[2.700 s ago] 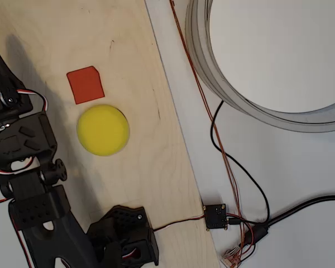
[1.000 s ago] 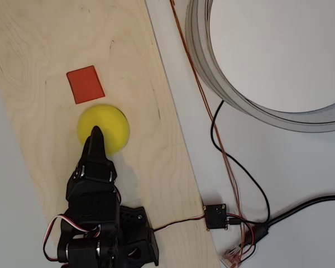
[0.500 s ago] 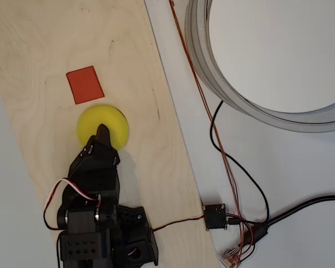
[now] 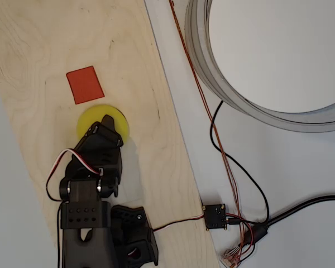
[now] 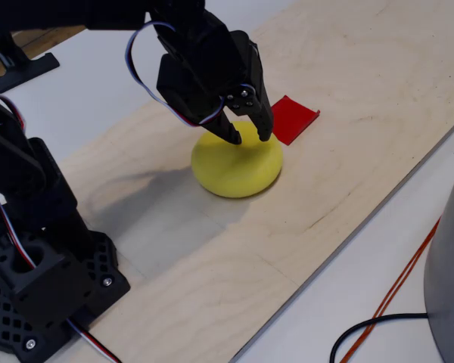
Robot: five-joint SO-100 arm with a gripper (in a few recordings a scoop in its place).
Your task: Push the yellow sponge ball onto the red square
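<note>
The yellow sponge ball (image 4: pixel 88 118) (image 5: pixel 237 170) lies on the wooden board (image 4: pixel 134 67), just below the red square (image 4: pixel 85 85) in the overhead view. A narrow strip of wood shows between the two. My black gripper (image 4: pixel 107 119) (image 5: pixel 250 138) reaches over the ball from below and covers its lower half. In the fixed view the two fingertips (image 5: pixel 233 138) stand a little apart at the ball's top, on the side nearest the red square (image 5: pixel 293 119). Nothing is clamped between them.
The arm's base (image 4: pixel 128 240) (image 5: pixel 38 280) stands on the board's near end. Right of the board's edge lie a large grey ring (image 4: pixel 212 78), black and orange cables (image 4: pixel 223 151) and a small black module (image 4: pixel 215 216).
The arm swung in from the left, and its gripper has crept up the picture over the ball toward the red square. The ball has not visibly shifted.
</note>
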